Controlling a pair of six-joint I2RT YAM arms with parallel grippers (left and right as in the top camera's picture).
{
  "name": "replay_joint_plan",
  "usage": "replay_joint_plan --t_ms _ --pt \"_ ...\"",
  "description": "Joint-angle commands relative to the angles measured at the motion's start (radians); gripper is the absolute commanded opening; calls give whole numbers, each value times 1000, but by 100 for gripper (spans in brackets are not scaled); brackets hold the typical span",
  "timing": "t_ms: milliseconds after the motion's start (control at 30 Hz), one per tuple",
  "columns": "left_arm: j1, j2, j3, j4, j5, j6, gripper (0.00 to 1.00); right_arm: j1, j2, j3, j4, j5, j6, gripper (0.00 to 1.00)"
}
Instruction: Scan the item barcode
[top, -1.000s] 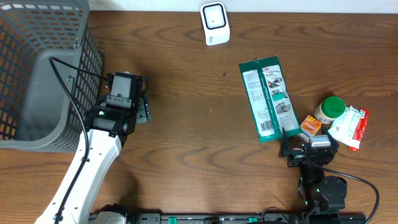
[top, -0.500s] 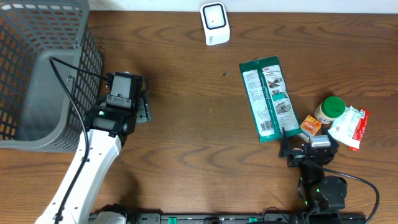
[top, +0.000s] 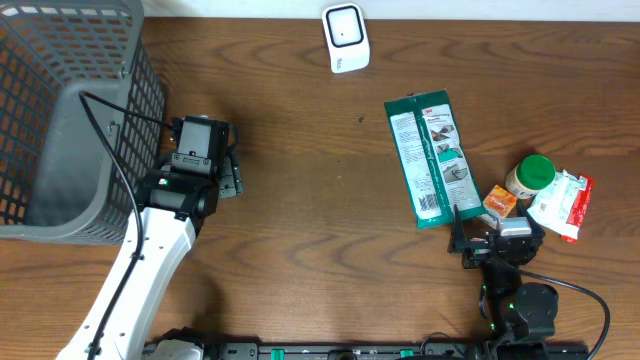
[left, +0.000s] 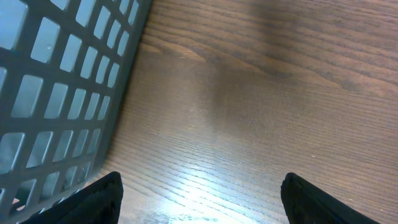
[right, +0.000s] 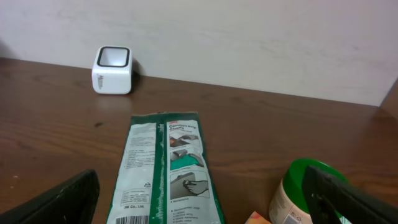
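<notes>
with your left gripper (left: 202, 186) and right gripper (right: 200, 176) both spread empty and the packet (top: 430, 160) lying flat just before the right, a shallow pinch may slip, or your fingers cover its barcode (right: 134, 219).

A: Where does the overhead view sit?
B: High above the table (top: 320, 200), looking straight down, wide enough to take in the basket (top: 60, 130) and the white scanner (top: 345, 38).
A: And the wrist views?
B: The left looks steeply down, close to the wood beside the basket's side. The right sits low, facing across the table toward the back wall (right: 249, 37). It shares the scanner, green packet (right: 165, 168) and green-lidded jar (right: 311, 193) with overhead.
</notes>
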Motion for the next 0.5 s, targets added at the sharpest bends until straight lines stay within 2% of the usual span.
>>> replay_joint_plan --t_ms 0,300,467 --pt "1 -1 6 0 -16 -2 82 -5 -6 -1 -5 -5 8 99" --pt "0 -42 6 0 -16 -2 82 -5 -6 -1 -5 -5 8 99" --pt "1 -167 6 0 -16 -2 82 -5 -6 -1 -5 -5 8 99"
